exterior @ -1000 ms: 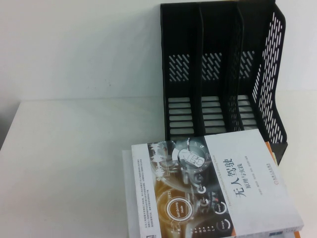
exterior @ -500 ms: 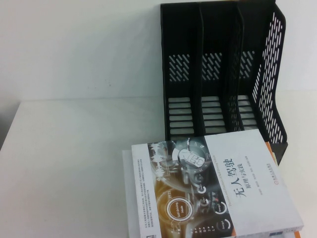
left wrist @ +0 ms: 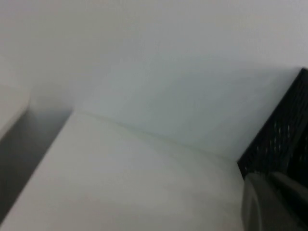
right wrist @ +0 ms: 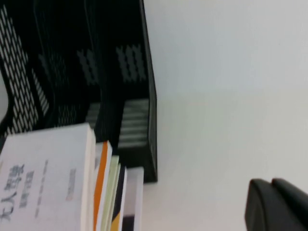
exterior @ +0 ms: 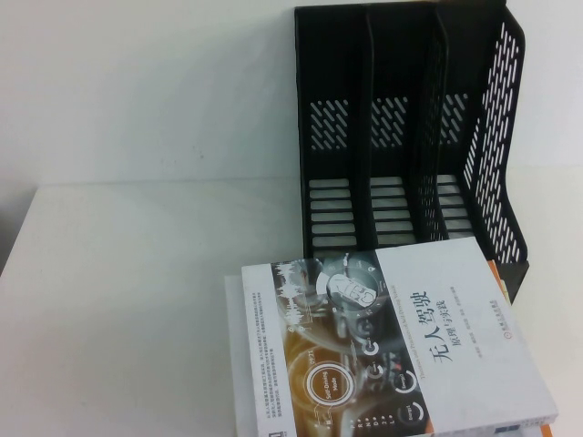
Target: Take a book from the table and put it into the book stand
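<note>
Zero progress so far: book on the pile, rack empty

The big thin paperback with the white-and-dashboard cover [exterior: 392, 346] lies flat on top of a stack on the white bench [exterior: 127, 300], just in front of the black slotted three-slot book stand [exterior: 410, 137], whose slots look empty. Left hand [left wrist: 276, 202] and right hand [right wrist: 279, 204] only peek into their wrist views, holding nothing visible; both are closed. Grab, lift and slot-in are all left.

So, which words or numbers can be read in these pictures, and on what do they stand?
"无人驾驶": large black title on the white half of the book.
Subtitle, author line, publisher mark, back-cover text and dashboard labels: too small or blurred.
The book stand: none.
Left gripper, right gripper: none.
</note>
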`<action>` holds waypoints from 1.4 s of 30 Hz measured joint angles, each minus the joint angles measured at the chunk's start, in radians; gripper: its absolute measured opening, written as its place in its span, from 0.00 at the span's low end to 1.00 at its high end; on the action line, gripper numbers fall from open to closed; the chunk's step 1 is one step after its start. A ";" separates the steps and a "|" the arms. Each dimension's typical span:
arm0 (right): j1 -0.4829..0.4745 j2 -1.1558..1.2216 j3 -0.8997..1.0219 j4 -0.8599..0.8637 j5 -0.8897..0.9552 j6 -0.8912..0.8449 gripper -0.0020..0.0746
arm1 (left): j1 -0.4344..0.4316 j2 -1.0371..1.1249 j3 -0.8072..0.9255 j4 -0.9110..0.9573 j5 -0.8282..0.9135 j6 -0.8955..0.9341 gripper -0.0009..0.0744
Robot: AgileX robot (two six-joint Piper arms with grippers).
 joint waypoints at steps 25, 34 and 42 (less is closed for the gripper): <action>0.000 0.970 -0.118 0.863 0.054 -0.728 0.02 | 0.000 0.574 -0.006 -1.135 0.224 0.761 0.01; 0.029 1.027 -0.119 0.880 0.031 -0.766 0.02 | 0.000 0.843 -0.149 -1.235 0.295 0.883 0.08; 0.165 1.039 -0.119 0.902 -0.050 -0.768 0.02 | 0.000 1.018 -0.227 -1.312 0.388 0.994 0.40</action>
